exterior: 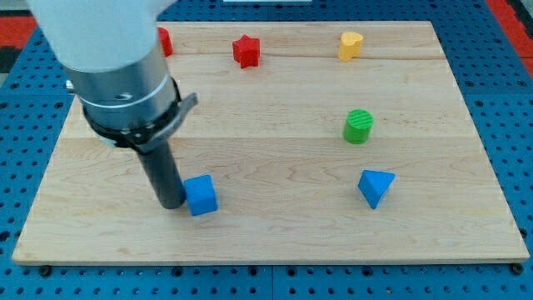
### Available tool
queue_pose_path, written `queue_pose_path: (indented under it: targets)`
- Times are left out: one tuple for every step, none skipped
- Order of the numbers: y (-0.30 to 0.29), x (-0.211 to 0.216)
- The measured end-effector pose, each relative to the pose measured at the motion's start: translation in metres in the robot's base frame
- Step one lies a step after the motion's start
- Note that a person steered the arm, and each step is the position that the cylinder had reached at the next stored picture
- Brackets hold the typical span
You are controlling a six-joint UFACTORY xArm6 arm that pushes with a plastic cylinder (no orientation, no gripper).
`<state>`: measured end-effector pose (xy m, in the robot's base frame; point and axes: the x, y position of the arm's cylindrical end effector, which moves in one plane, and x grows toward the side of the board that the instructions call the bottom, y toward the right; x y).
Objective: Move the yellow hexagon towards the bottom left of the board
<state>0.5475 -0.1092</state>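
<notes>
My tip [172, 203] rests on the board at the lower left, touching or almost touching the left side of a blue cube [201, 195]. The only yellow block in view [351, 44] sits near the top edge, right of centre, far from my tip; its shape looks more like a heart than a hexagon. No other yellow block shows. The arm's wide body [117, 58] hides much of the board's upper left.
A red star [246, 50] sits at the top centre. A red block [164, 41] is partly hidden behind the arm. A green cylinder [359, 126] and a blue triangular block [376, 187] sit at the right. The wooden board [275, 242] lies on a blue pegboard.
</notes>
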Motion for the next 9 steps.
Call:
queue_pose_path:
  targets:
    - [0.017, -0.004]
    - [0.005, -0.047]
    - [0.026, -0.08]
    - [-0.018, -0.111]
    - [-0.077, -0.111]
    - [-0.111, -0.093]
    - [-0.121, -0.062]
    - [-0.12, -0.065]
    - [-0.12, -0.078]
